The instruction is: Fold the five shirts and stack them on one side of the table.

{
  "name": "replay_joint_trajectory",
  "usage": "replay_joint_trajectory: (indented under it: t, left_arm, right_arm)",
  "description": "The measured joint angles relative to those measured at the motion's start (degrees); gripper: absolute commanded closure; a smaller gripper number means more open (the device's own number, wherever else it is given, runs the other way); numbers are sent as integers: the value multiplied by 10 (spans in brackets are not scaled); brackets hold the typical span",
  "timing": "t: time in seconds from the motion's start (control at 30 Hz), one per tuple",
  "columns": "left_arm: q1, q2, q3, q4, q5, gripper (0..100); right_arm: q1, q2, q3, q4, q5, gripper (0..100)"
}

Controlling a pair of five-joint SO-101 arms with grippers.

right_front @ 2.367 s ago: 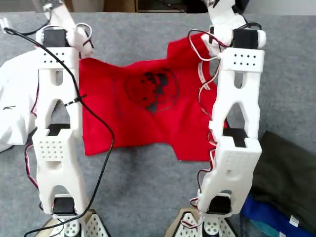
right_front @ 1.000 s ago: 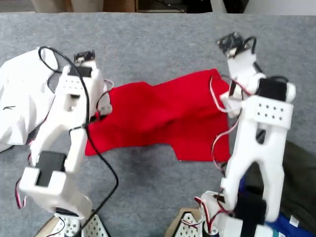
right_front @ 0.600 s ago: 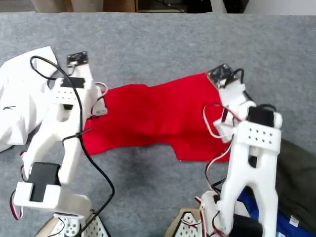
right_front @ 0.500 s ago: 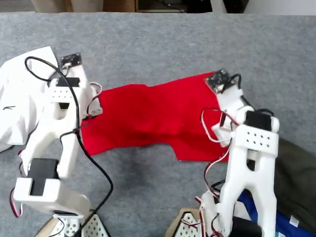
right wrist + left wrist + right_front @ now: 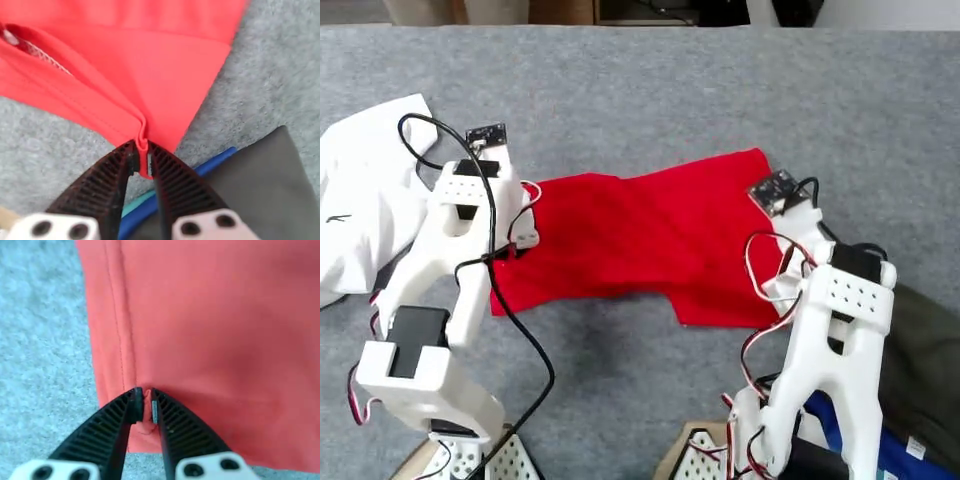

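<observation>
Grey felt covers the counter [image 5: 650, 90] in the high view, and the red shirt [image 5: 640, 235] lies across its middle, doubled over into a wide band with 1 flap jutting toward the arms' bases. A white shirt [image 5: 360, 210] lies rumpled at the counter's left edge, beside the left arm [image 5: 440, 270]. At the right edge a dark garment [image 5: 920, 350] lies over a blue garment [image 5: 865, 430]. The left arm bends over the red shirt's left end, and the right arm [image 5: 835, 330] bends over its right end.

From the left wrist view, the left tool [image 5: 144, 407] is clenched on the red shirt's stitched hem near a corner, with a small pinch of red cloth between its tips. Grey counter shows just beside the hem.

From the right wrist view, the right tool [image 5: 143, 155] is clenched on a raised ridge of red cloth at the shirt's edge, where a bit of red pokes out between the tips. The dark and blue garments lie just beside that edge.
</observation>
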Motion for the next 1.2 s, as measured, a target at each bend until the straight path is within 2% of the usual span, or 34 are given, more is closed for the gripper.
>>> replay_joint_trajectory:
  t: [0.1,0.23,0.33,0.5,0.67,0.8,0.93,1.07,1.2]
  left_arm:
    - [2,0,0,2,0,980]
    - [10,0,0,23,-26,974]
    - [23,0,-1,37,-57,897]
    - [23,0,-1,84,-85,783]
    - [20,0,-12,143,-111,816]
    - [-9,0,-86,203,-113,863]
    - [-40,0,-202,257,-115,898]
    - [-53,4,-309,265,-50,980]
    - [-29,30,-331,208,21,980]
  right_arm:
    - [0,0,0,0,17,941]
    - [0,0,0,0,32,798]
    - [1,0,0,0,55,737]
    - [1,0,-9,14,86,731]
    - [1,0,-62,24,84,731]
    - [1,0,-114,24,43,762]
    - [-26,1,-159,10,1,993]
    - [-70,55,-193,-62,-41,989]
    - [-114,155,-241,-124,-105,993]
